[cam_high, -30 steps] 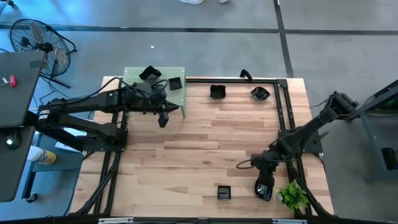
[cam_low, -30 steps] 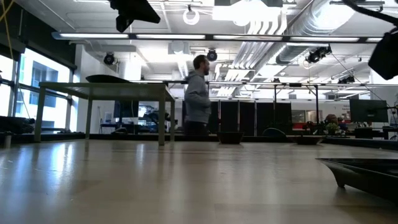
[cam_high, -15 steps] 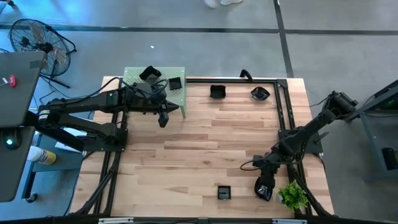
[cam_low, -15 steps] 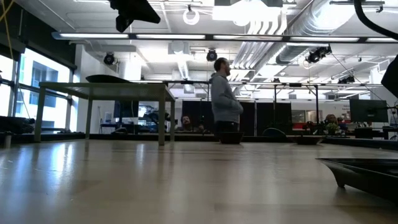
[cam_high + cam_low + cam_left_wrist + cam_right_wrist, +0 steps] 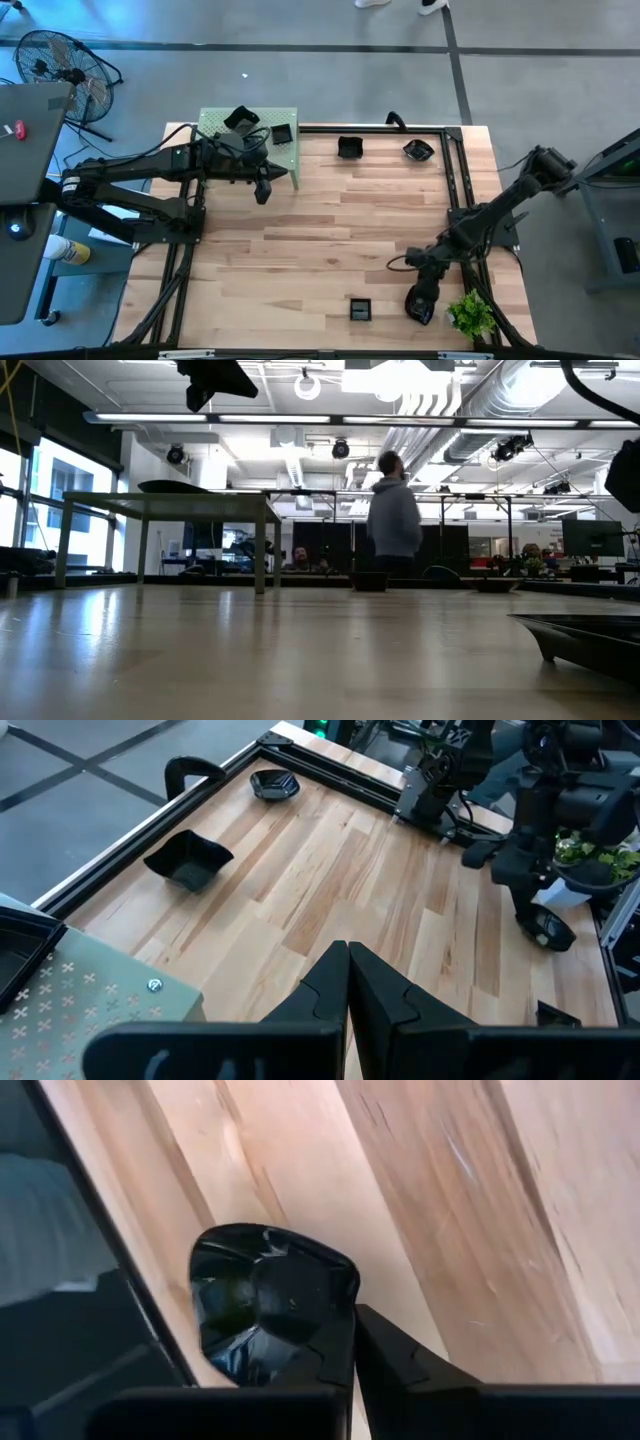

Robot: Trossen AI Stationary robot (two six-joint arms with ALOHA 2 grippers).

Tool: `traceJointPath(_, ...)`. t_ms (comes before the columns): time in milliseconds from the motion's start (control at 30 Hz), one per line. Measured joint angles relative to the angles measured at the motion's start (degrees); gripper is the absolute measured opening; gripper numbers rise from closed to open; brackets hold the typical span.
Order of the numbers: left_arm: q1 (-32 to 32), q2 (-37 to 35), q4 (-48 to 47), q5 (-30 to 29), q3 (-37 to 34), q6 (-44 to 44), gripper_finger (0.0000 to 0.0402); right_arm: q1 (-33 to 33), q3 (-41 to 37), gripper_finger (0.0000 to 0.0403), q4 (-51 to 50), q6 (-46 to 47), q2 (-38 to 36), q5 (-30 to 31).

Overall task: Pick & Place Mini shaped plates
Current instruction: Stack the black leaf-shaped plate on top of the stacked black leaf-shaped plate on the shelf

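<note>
A: While my right fingers [image 5: 352,1342] are clenched, what's between them?
B: The rim of a glossy black dish [image 5: 268,1300], pinched at its edge, down at the near right corner of the counter [image 5: 300,250], just beside the small green plant [image 5: 471,315] and the dark frame rail [image 5: 462,195].
A: And my left fingers [image 5: 347,982]?
B: Pressed together on nothing, hanging over the far left of the counter, beside the small green table [image 5: 290,155].
A: Other dishes?
B: One square dish [image 5: 282,133] sits on the small green table. A wavy square dish [image 5: 349,148] and a rounder dish [image 5: 418,150] sit along the far edge. Another square dish [image 5: 360,310] lies near the front edge, near my right fingers but apart.
A: Beyond the counter?
B: Low view shows a person [image 5: 394,520] standing in the room behind.
</note>
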Motion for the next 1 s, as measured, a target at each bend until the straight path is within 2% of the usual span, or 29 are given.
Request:
traceJointPath(200,0.0,0.0,0.0,-0.1,0.0,0.0,0.0001,0.0,0.0,0.0002,0.1,4.0,-4.3,3.4)
traceJointPath(433,0.0,0.0,0.0,-0.1,0.0,0.0,0.0001,-0.9,0.0,0.0002,-0.2,12.1,-10.5,10.8)
traceJointPath(633,0.0,0.0,0.0,-0.1,0.0,-0.9,0.0001,-7.4,3.5,0.0001,-0.1,15.3,-12.7,21.9)
traceJointPath(767,-0.1,0.0,-0.7,-0.1,0.0,-2.2,0.0001,-14.6,6.1,0.0001,2.1,16.0,-8.3,28.3)
traceJointPath(1000,-4.5,0.0,-3.8,-3.9,0.1,-2.6,0.0001,-24.3,14.3,0.0001,11.6,13.0,8.9,29.9)
